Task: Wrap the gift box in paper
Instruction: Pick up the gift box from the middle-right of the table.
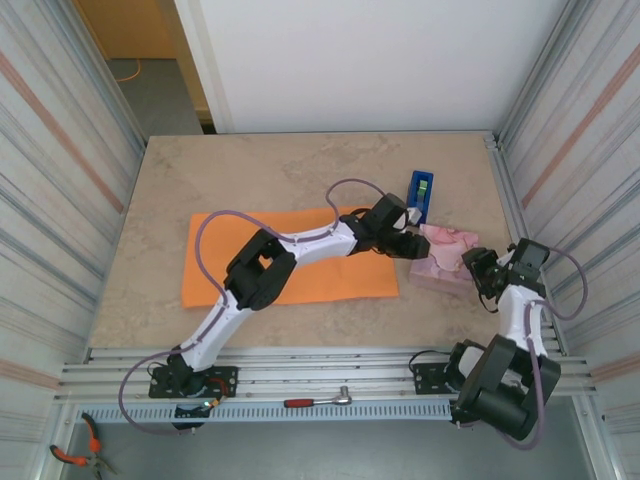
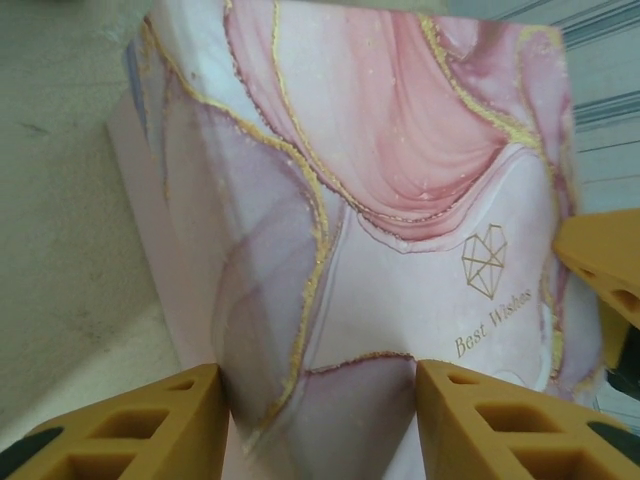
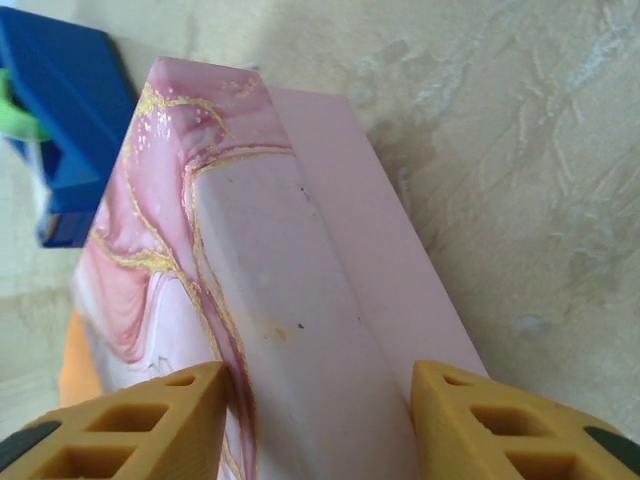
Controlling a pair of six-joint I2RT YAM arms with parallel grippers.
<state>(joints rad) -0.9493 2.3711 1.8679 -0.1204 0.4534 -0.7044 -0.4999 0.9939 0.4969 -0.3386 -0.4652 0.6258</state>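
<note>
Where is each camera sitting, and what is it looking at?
Top external: up high behind the arm bases, looking down on the table; both arms, the orange paper, blue tape dispenser and pink gift box show.
Left wrist: on the left arm, close to the box's "Best Wishes" face; the left end effector's yellow fingers flank it.
Right wrist: on the right arm, looking along the box toward the tape dispenser; the right end effector's fingers flank it.
Shared: both wrist views see the same box.

Pink, gold-veined marbled gift box (image 1: 445, 253) lies just right of the flat orange paper (image 1: 335, 281)
</note>
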